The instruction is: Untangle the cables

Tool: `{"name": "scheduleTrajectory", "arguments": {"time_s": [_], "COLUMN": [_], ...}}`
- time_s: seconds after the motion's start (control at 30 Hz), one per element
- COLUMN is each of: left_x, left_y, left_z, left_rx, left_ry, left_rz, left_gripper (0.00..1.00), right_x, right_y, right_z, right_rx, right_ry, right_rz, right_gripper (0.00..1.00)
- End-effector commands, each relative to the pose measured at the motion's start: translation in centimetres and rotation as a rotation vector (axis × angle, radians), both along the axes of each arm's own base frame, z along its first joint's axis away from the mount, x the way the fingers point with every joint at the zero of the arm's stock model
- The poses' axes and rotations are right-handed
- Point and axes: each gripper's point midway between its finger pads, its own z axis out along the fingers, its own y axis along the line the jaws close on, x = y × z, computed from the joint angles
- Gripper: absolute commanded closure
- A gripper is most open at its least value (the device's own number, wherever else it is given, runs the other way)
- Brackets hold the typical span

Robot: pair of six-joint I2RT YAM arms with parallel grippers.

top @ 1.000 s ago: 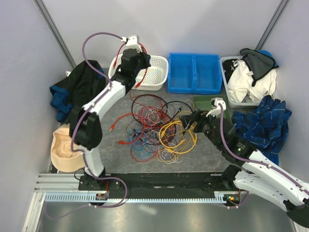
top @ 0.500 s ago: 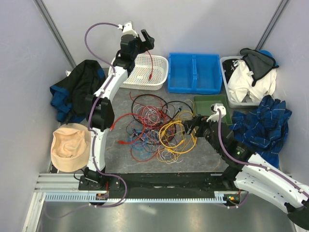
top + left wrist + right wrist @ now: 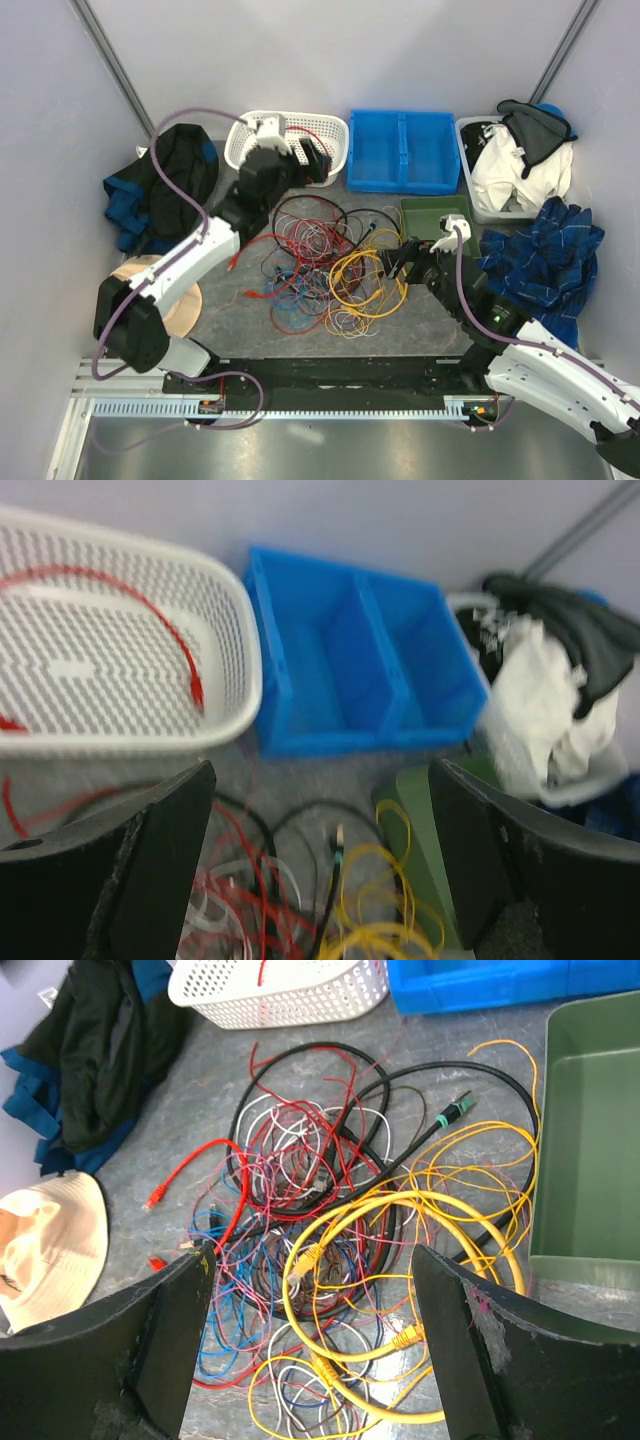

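cables [image 3: 325,265] lying limp, light, snag-prone | yellow loop [image 3: 400,1197] probably offering freest hold | left gripper [image 3: 320,820], right gripper [image 3: 310,1300] gaping, empty

White-shelled left arm [image 3: 195,258] and right arm [image 3: 550,370], black joints, lilac hoses [image 3: 175,117], matte black jaws

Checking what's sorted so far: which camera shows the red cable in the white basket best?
Left wrist: the red cable arcs across the white basket floor, unobstructed, though blurred. Top external: the left arm hides part of it. Right wrist: only a short red bit at the frame's top.
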Motion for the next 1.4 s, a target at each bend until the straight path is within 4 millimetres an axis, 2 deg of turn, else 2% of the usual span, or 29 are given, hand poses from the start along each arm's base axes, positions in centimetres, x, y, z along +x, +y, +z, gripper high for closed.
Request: {"name": "scheduleTrajectory", "arguments": {"time_s": [0.0, 0.07, 0.1, 0.2, 0.27, 0.3, 0.4, 0.47, 0.7, 0.77, 0.87, 0.9, 0.93, 0.97, 1.0, 1.03, 1.07, 1.13, 1.17, 1.23, 1.3, 1.33, 1.37], "left_x": [-5.9, -7.9, -9.5, -11.4, -11.7, -11.9, -11.7, -11.9, -11.7, -11.8, -11.5, -11.3, -11.2, -11.3, -11.4, -11.4, -11.7, -12.1, -12.6, -13.8, -14.7, -16.1, -16.9], "left_y": [1.1, 2.3, 3.3, 5.1, 5.3, 5.4, 4.7, 4.3, 2.6, 1.8, 1.2, 1.1, 1.1, 1.1, 1.0, 1.2, 1.0, 1.0, 1.2, 0.8, 0.1, -1.1, -1.7], "left_z": [-12.1, -14.5, -17.5, -20.6, -21.4, -22.4, -23.2, -24.5, -27.1, -27.7, -27.0, -26.1, -25.1, -24.0, -21.3, -19.8, -18.4, -13.2, -12.1, -7.9, -5.2, -3.8, -3.3], "left_rx": [0.112, 0.124, 0.149, 0.169, 0.171, 0.177, 0.163, 0.172, 0.166, 0.171, 0.177, 0.167, 0.159, 0.159, 0.136, 0.135, 0.148, 0.104, 0.107, 0.053, 0.033, 0.012, 0.018], "left_ry": [0.26, 0.329, 0.403, 0.462, 0.471, 0.492, 0.508, 0.542, 0.574, 0.582, 0.561, 0.538, 0.513, 0.489, 0.437, 0.401, 0.363, 0.261, 0.244, 0.162, 0.099, 0.067, 0.047], "left_rz": [0.043, 0.069, 0.091, 0.129, 0.128, 0.132, 0.118, 0.103, 0.038, -0.012, -0.027, -0.031, -0.028, -0.037, -0.048, -0.038, -0.049, -0.06, -0.075, -0.146, -0.227, -0.334, -0.398], "left_gripper": [0.07, 0.07, 0.05, 0.06, 0.09, 0.11, 0.14, 0.17, 0.37, 0.39, 0.5, 0.68, 0.76, 0.83, 0.92, 0.96, 0.98, 0.98, 0.98, 0.98, 0.98, 0.98, 0.98], "right_x": [-0.3, -0.4, -0.5, -0.6, -0.7, -0.7, -0.8, -0.9, -1.0, -0.9, -0.9, -0.9, -0.9, -1.0, -1.1, -1.1, -1.2, -1.2, -1.1, -1.1, -1.3, -1.4, -1.4], "right_y": [0.0, 0.0, 0.0, 0.0, 0.1, 0.2, 0.5, 0.4, 0.0, 0.1, 0.0, 0.0, 0.0, -0.1, -0.1, -0.1, -0.2, 0.0, 0.2, 0.7, 1.5, 1.7, 2.1], "right_z": [0.9, 0.7, 0.7, 0.2, -0.2, -0.4, -0.6, -0.9, -1.7, -2.1, -2.1, -2.0, -1.8, -1.4, -1.2, -1.0, -0.8, -0.3, -0.1, 1.0, 2.3, 3.0, 4.0], "right_rx": [0.025, 0.028, 0.03, 0.032, 0.034, 0.037, 0.045, 0.043, 0.03, 0.022, 0.021, 0.022, 0.028, 0.038, 0.046, 0.051, 0.055, 0.058, 0.059, 0.072, 0.091, 0.098, 0.114], "right_ry": [-0.029, -0.026, -0.027, -0.016, -0.006, 0.0, 0.012, 0.019, 0.034, 0.043, 0.044, 0.043, 0.039, 0.031, 0.026, 0.02, 0.014, 0.003, 0.0, -0.022, -0.045, -0.061, -0.082], "right_rz": [0.013, 0.019, 0.021, 0.022, 0.026, 0.028, 0.038, 0.039, 0.02, 0.022, 0.018, 0.018, 0.018, 0.02, 0.023, 0.023, 0.022, 0.031, 0.037, 0.065, 0.107, 0.123, 0.139], "right_gripper": [0.13, 0.13, 0.13, 0.13, 0.13, 0.13, 0.14, 0.14, 0.14, 0.14, 0.14, 0.14, 0.14, 0.14, 0.14, 0.14, 0.14, 0.14, 0.14, 0.14, 0.14, 0.14, 0.14]}}
